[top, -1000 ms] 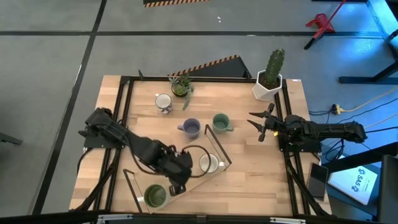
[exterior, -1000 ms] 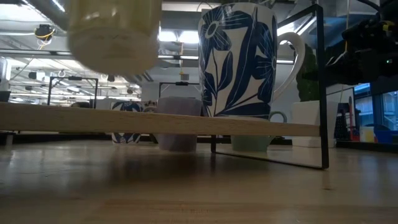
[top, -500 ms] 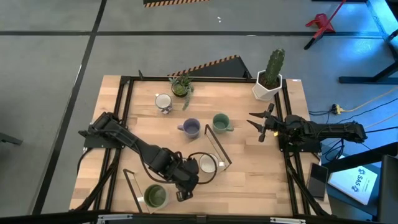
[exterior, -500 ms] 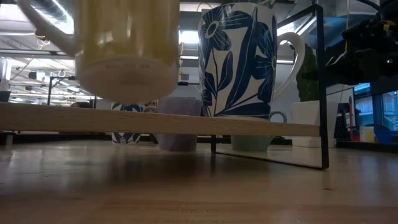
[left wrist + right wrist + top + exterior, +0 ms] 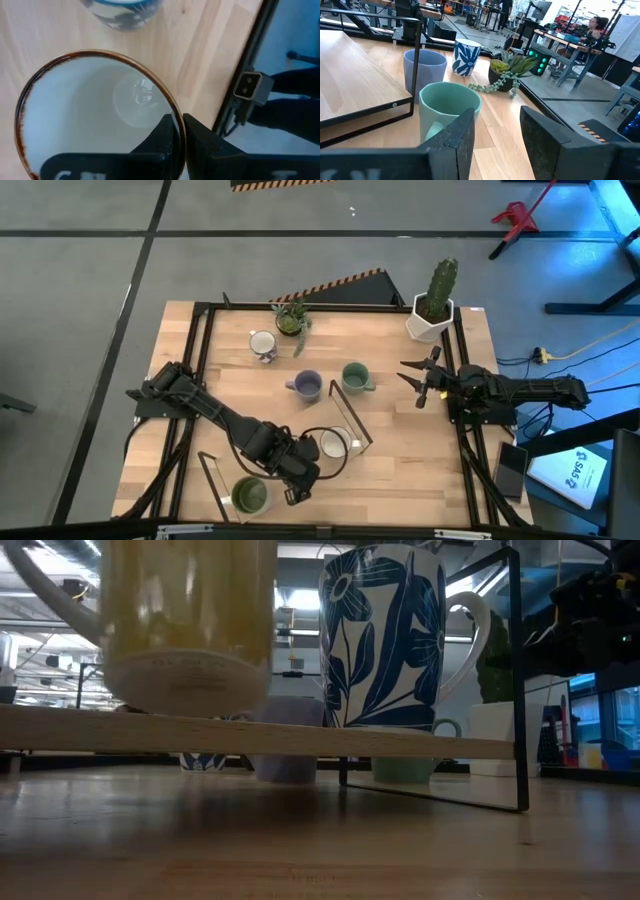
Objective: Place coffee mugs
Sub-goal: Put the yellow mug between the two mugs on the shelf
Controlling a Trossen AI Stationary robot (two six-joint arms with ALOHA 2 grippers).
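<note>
Left wrist view shows a cream mug (image 5: 95, 115) with a brown rim, the left gripper (image 5: 178, 145) pinched on its wall. From the low view, it seems to sit just above the wooden shelf (image 5: 300, 740), beside a blue-flowered mug (image 5: 385, 635). The right gripper (image 5: 418, 379) waits spread apart near the teal mug (image 5: 354, 376).

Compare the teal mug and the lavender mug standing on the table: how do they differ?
The teal mug is green-blue; the lavender mug is pale purple. In the high view, the teal mug's handle points toward the right gripper, the lavender mug's toward the opposite side. The teal mug stands nearer that gripper. Both stand upright on the bare table, apart, untouched.
</note>
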